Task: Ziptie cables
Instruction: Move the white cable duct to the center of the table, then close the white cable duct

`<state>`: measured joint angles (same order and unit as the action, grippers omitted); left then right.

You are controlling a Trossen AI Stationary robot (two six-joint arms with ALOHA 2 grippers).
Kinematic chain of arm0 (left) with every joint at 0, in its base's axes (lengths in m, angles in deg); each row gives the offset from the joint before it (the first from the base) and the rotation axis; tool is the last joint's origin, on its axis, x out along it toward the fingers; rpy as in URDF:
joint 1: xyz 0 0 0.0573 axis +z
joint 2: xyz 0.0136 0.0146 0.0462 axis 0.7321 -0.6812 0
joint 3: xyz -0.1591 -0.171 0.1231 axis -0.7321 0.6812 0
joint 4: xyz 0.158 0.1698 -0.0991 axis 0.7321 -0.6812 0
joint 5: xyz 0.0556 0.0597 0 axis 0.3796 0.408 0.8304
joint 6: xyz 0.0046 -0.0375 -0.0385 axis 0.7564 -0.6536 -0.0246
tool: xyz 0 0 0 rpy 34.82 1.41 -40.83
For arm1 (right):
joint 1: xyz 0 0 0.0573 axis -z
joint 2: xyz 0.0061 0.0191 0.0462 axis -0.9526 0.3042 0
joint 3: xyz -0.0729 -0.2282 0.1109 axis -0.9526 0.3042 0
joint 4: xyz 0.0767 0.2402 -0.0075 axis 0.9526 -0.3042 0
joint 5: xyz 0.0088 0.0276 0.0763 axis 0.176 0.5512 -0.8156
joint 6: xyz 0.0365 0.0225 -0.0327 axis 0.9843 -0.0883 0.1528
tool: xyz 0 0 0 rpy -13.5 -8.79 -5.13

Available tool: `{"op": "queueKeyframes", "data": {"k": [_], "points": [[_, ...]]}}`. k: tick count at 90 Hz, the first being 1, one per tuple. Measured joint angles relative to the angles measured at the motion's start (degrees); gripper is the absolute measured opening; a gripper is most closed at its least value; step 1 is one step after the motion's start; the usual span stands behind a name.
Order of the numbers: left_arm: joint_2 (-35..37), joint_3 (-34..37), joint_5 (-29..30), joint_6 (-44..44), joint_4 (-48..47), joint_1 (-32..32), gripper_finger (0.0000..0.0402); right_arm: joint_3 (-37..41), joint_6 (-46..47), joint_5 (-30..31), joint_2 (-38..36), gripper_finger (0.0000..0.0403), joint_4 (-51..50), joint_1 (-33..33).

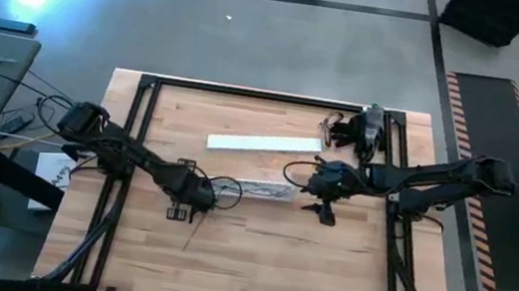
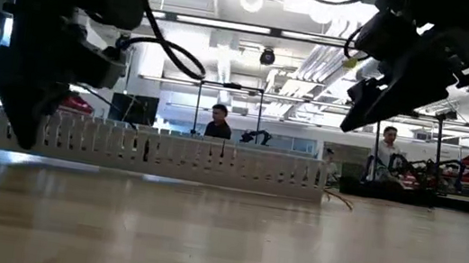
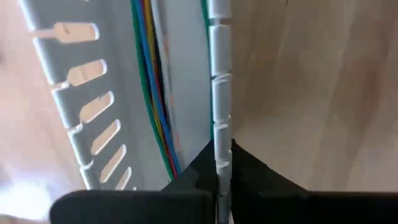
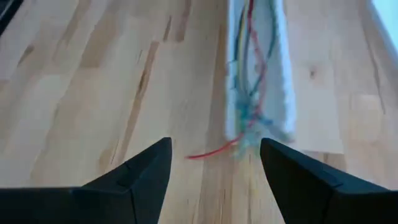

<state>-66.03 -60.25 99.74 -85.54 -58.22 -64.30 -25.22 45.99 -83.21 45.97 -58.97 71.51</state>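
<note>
**Op A:** At the middle of the tabletop (image 1: 255,256) I have the white slotted channel (image 1: 259,189) lying lengthwise between my two arms, with the cables (image 3: 155,93) inside it. From the left wrist view I read green, yellow, blue and dark strands running along the channel floor.

**Op B:** Where is your left claw (image 1: 194,197)?

**Op A:** Down at the channel's left end. Its dark fingers (image 3: 249,180) sit either side of one slotted side wall, so I read it as pinched on that wall. The low view shows the same arm reaching down to the channel's end.

**Op B:** And the right one?

**Op A:** My right claw (image 4: 214,165) is spread wide and holds nothing. It hangs off the wood, just short of the channel's right end. Between its fingertips I see the cable ends spilling out of the channel mouth, a red strand (image 4: 211,151) curling onto the bare wood.

**Op B:** Anything else on the surface?

**Op A:** A flat white cover strip (image 1: 262,145) lies apart from the channel, farther back, and a dark tool (image 1: 362,129) sits by the back right corner. Two people (image 2: 217,122) show in the room beyond, well away from the arms
</note>
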Motion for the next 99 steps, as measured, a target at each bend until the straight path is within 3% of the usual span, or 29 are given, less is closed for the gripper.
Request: {"op": "queueKeyframes", "data": {"k": [25, 39, 50, 65, 82, 99], "points": [[1.01, 0.00, -4.21, -0.53, -0.52, 0.15, 0.0088, -0.02, -8.21, 7.60, 1.81, 0.0234, 11.83, 2.54], [4.28, 0.00, -6.44, -3.26, -0.88, 0.57, 0.0139, -0.58, -9.63, 1.60, 8.20, 0.0247, 20.25, 9.29], [9.29, 0.00, -6.59, -8.11, -0.52, 0.72, 0.0166, -4.97, -12.04, -3.39, 17.44, 0.0276, 23.54, 14.72], [17.10, 0.00, 0.85, -13.37, 2.57, -0.05, 0.0175, -15.88, -20.94, -8.29, 31.26, 0.0319, 23.17, 20.58], [23.13, -0.07, 10.38, -13.96, 5.53, -1.41, 0.0169, -27.51, -21.09, -11.84, 43.27, 0.0331, 18.66, 26.72], [24.20, 2.45, 15.29, -15.93, 9.62, -3.06, 0.0162, -32.49, -23.88, -11.40, 45.73, 0.0326, 9.07, 29.35]]}}
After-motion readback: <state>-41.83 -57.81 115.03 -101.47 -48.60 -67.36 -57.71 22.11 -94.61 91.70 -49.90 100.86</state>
